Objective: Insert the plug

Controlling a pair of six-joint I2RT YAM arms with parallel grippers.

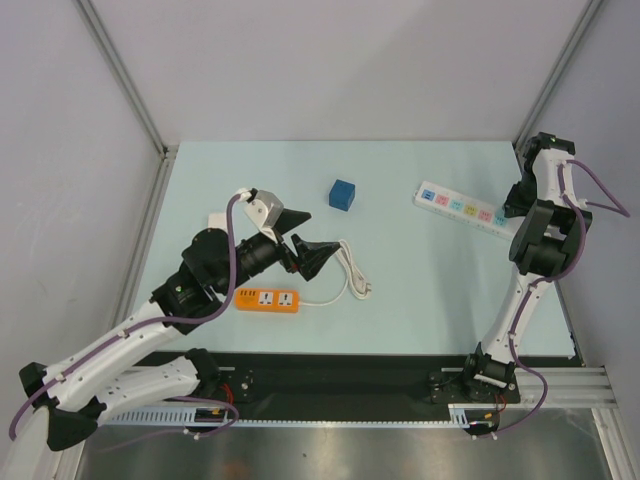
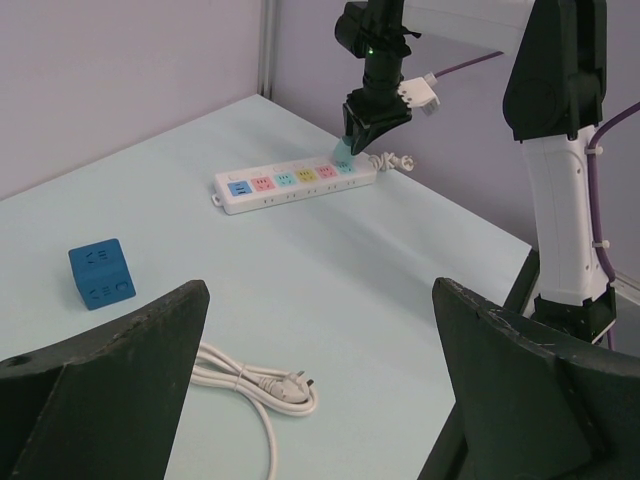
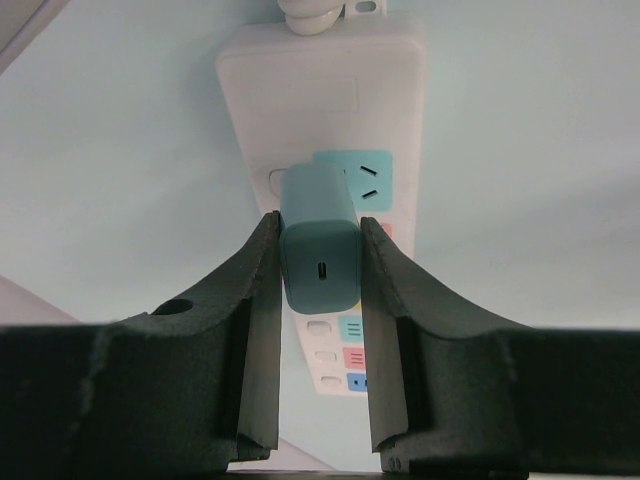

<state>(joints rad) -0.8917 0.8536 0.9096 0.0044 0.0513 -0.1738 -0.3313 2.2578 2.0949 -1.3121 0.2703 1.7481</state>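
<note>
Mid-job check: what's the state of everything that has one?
Left gripper: open, empty.
Right gripper: shut on small teal charger block.
Teal block: at white power strip's end socket; seating unclear.
White strip: flat, other sockets empty.
Small solid blue cube: loose, untouched.
Orange power strip: sockets empty, white cord unplugged.

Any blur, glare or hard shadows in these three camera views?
Top external: even, soft light, faint shadows, no glare on the table. Left wrist: near dark fingers look sharp, the blue cube too. Right wrist: the teal adapter is sharp, no blur.
</note>
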